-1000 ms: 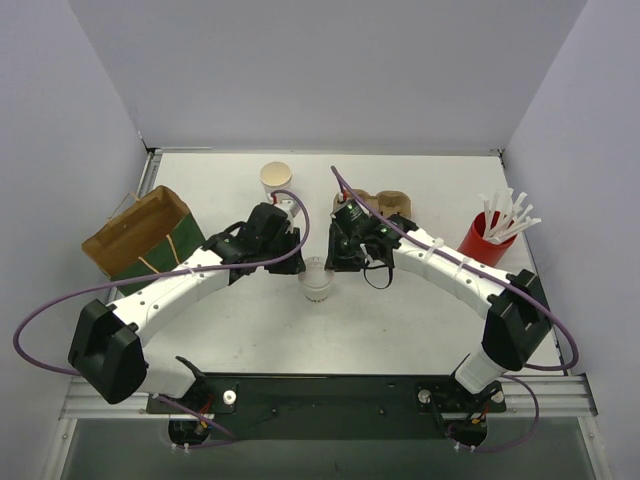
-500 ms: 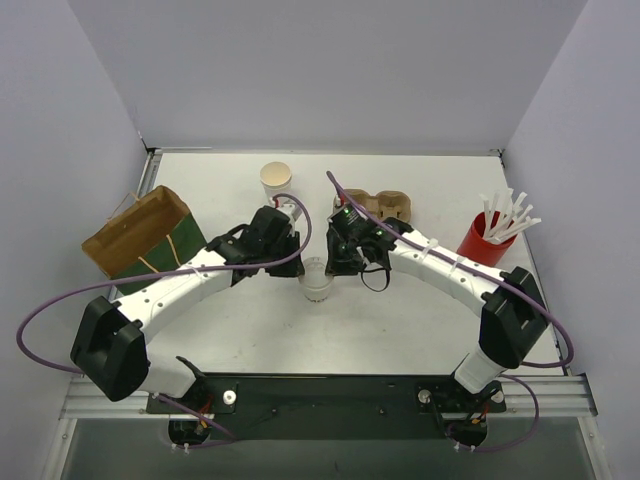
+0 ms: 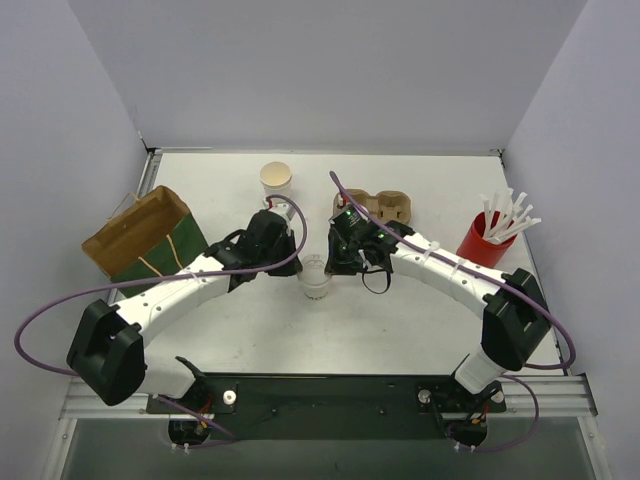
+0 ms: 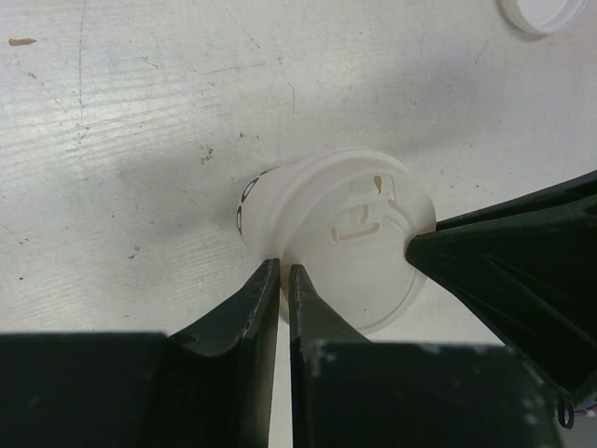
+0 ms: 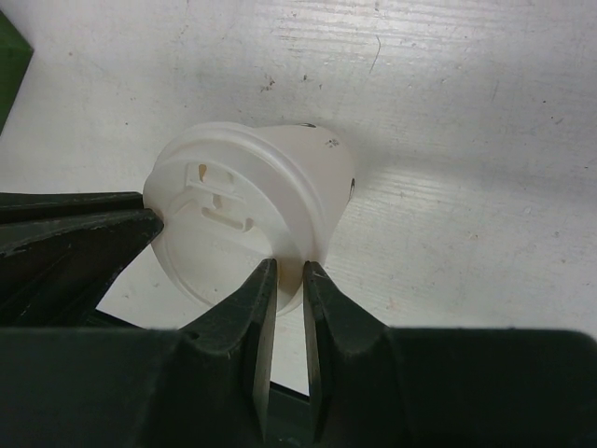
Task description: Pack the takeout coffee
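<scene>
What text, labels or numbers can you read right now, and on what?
No readable text anywhere.
Small white paper cup with a round white plastic lid: dark printed mark on its wall, too small and partly hidden to read.
Brown paper bag, red cup of white straws, brown cardboard cup carrier: no lettering visible.

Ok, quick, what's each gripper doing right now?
Left gripper: nearly shut, tips at the lid rim; grip unclear.
Right gripper: nearly shut, same rim; grip unclear.
</scene>
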Controlling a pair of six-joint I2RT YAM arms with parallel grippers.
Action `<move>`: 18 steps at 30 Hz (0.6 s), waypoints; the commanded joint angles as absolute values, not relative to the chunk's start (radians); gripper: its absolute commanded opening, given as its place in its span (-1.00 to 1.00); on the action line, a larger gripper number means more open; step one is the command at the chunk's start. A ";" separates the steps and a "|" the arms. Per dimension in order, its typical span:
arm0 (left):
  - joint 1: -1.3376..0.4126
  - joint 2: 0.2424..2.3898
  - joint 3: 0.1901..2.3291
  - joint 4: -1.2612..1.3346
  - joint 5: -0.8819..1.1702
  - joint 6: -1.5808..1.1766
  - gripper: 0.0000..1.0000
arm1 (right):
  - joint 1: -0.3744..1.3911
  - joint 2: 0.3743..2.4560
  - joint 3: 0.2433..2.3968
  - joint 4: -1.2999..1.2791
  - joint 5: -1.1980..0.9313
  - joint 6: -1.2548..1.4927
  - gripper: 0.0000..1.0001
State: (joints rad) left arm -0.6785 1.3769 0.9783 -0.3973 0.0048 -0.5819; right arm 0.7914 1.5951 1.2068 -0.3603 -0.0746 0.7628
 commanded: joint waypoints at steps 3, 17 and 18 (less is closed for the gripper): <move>-0.704 1.390 0.907 -0.416 0.023 -0.609 -0.67 | 0.802 1.666 1.163 -0.388 -0.041 0.755 -0.75; -0.738 1.335 0.948 -0.454 0.046 -0.626 -0.58 | 0.773 1.772 1.365 -0.474 -0.018 0.649 -0.59; -0.736 1.333 0.948 -0.456 0.048 -0.624 -0.57 | 0.773 1.781 1.376 -0.477 -0.020 0.643 -0.56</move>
